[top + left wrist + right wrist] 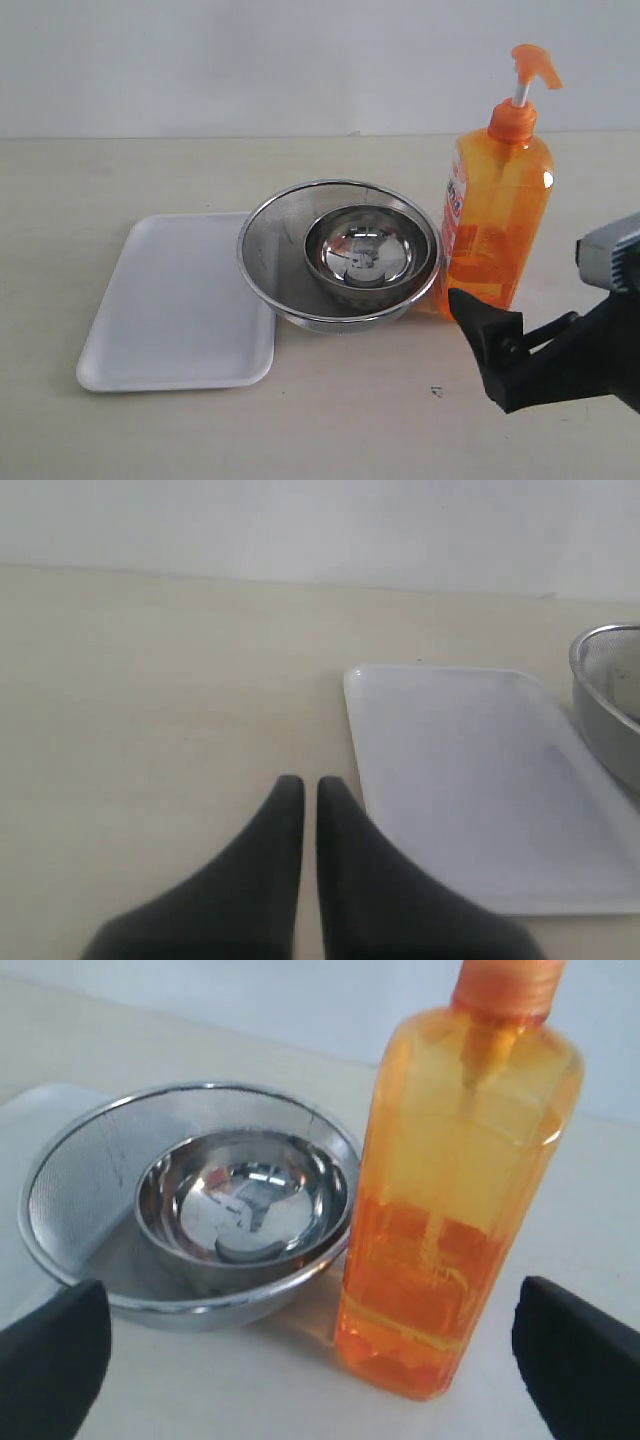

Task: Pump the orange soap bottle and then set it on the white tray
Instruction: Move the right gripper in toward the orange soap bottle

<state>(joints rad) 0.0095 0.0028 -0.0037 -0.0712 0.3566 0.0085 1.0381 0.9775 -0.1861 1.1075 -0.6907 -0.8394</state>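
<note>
Although the orange soap bottle [497,215] is framed between the widely spread jaws of the right gripper [318,1365], no contact is seen and nothing is held. The bottle is found upright on the counter [350,430], just beside the nested steel bowls [340,255], with its pump head [530,68] raised on the white stem. Whether it has been pressed cannot be told, and no gripper is placed over it. The white tray [170,310] is seen bare on the other side of the bowls, well apart from the bottle. The left gripper [302,790] is seen low beside the tray, jaws drawn nearly together on nothing. The task is reckoned barely begun: the pumping is probably not yet done, and the grasp, the lift past the bowls and the setting down on the tray are all left.
</note>
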